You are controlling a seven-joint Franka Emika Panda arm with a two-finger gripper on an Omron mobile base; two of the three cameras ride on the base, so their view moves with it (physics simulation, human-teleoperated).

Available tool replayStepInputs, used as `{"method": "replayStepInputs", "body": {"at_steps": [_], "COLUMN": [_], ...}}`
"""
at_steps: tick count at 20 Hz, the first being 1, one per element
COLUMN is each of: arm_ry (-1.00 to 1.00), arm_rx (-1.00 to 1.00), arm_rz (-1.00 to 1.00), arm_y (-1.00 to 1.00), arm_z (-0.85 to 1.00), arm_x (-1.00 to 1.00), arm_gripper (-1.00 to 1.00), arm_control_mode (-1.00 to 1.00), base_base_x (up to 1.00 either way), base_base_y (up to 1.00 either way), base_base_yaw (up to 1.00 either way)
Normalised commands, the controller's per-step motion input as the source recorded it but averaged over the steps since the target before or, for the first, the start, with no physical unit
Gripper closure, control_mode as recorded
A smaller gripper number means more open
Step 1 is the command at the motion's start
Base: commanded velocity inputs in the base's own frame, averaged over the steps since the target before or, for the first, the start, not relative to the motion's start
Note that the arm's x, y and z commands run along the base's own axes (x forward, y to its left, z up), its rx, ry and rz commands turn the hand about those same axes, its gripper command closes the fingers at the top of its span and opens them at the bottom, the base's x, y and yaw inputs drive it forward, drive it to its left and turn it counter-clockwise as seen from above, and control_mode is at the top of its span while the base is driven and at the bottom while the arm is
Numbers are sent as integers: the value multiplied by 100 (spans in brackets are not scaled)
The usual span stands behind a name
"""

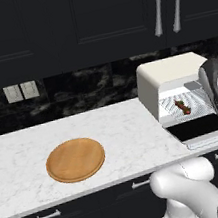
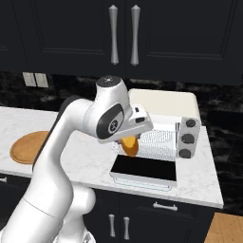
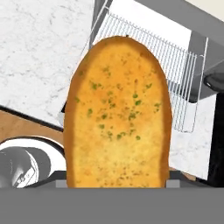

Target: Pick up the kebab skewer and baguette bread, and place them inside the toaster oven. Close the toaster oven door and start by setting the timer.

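The kebab skewer [image 1: 183, 107], a thin stick of dark red and brown chunks, lies on the wire rack inside the boxy cream-white toaster oven [image 1: 168, 72], so that half of the loading looks done, and now it's the bread's turn. The golden-yellow, herb-flecked baguette bread [image 3: 117, 116] hangs from the two-finger gripper [image 2: 129, 142] just above the dropped-open glass toaster oven door [image 2: 144, 172], in front of the rack. From the hand's own camera the two grey fingers show at the bottom, on either side of the loaf; I judge them clamped on the bread because it hangs clear of the counter. Next, I'd say, the arm must carry the loaf forward over the door, into the cavity, and set it on the rack beside the skewer, not on top of it. Then comes the door and the timer. From the left, the arm cuts off the oven's right side. The round wooden board [image 1: 75, 159] sits bare, well apart.
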Motion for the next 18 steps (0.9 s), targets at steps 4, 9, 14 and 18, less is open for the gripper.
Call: {"method": "replayStepInputs", "body": {"at_steps": [4, 9, 14, 18], "arm_ry": [0, 0, 0, 0], "arm_rx": [19, 18, 6, 3], "arm_rz": [-11, -13, -6, -3], "arm_y": [-37, -25, -34, -55], "arm_z": [-49, -55, -29, -15], "arm_x": [27, 59, 80, 50], "arm_gripper": [100, 100, 100, 100], "arm_control_mode": [-100, -100, -100, -100], "base_base_x": [0, 0, 0, 0], "base_base_y": [0, 0, 0, 0], "base_base_yaw": [0, 0, 0, 0]}}
